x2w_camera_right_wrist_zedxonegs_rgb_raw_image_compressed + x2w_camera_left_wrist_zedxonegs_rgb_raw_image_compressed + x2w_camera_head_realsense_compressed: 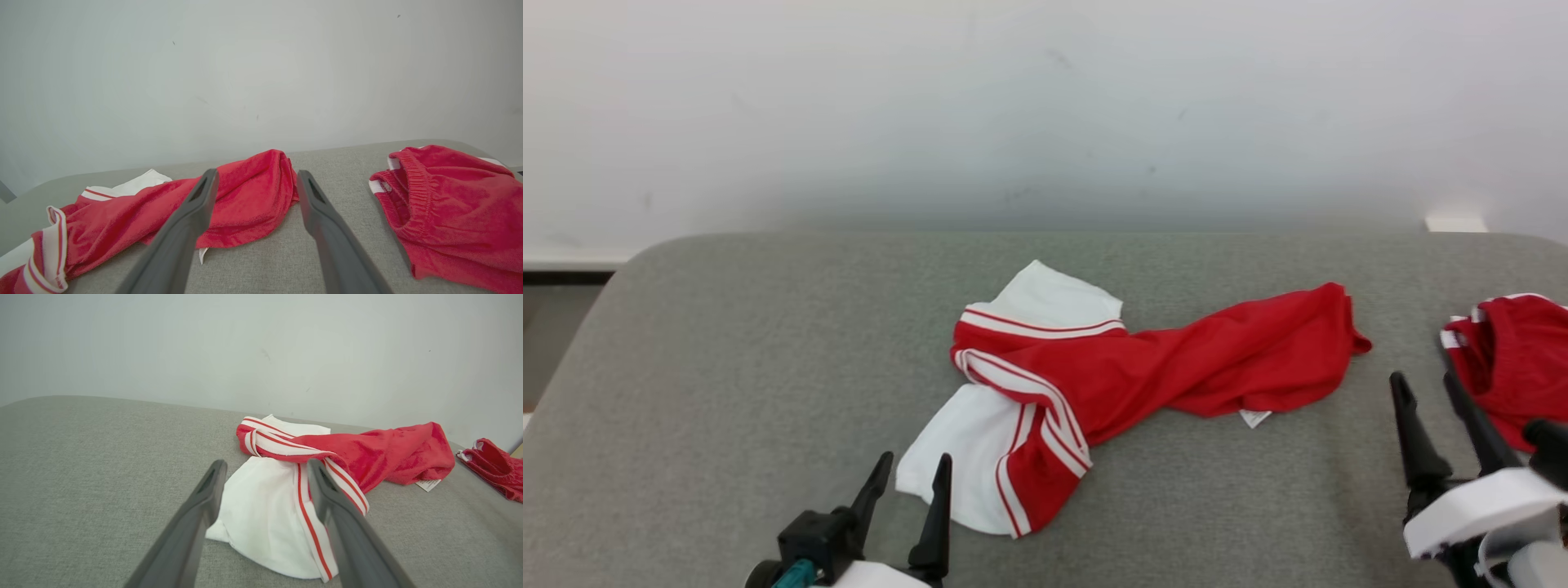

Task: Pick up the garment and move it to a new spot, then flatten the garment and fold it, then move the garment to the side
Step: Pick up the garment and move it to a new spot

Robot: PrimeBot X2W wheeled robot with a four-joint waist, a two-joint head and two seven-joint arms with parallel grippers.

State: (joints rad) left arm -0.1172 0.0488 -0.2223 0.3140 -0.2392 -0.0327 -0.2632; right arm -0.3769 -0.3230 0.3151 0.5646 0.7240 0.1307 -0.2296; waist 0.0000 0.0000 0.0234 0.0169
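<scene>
At the near edge of the grey padded surface (768, 327), toward its left, you have the left gripper (915, 459) with its jaws spread apart and nothing between them. In the left wrist view the left gripper (266, 463) points at the garment's white panel, which lies just beyond the fingertips. Neither finger touches the cloth.

Near the right end of that same edge, your right gripper (1423, 378) also stands with its jaws wide and empty. In the right wrist view the right gripper (257, 172) looks along its fingers at the garment's red end.

The garment (1143, 367) lies crumpled and twisted across the middle of the surface. Its white panels and red-and-white striped bands are at the left, and a bunched red length runs off to the right. A small white label (1254, 418) peeks out from under its near side.

A second red garment (1515, 359) sits at the right edge, apart from the first and just beyond your right gripper, with its elastic waistband showing.

Past the far edge rises a plain pale wall (1045, 106).
</scene>
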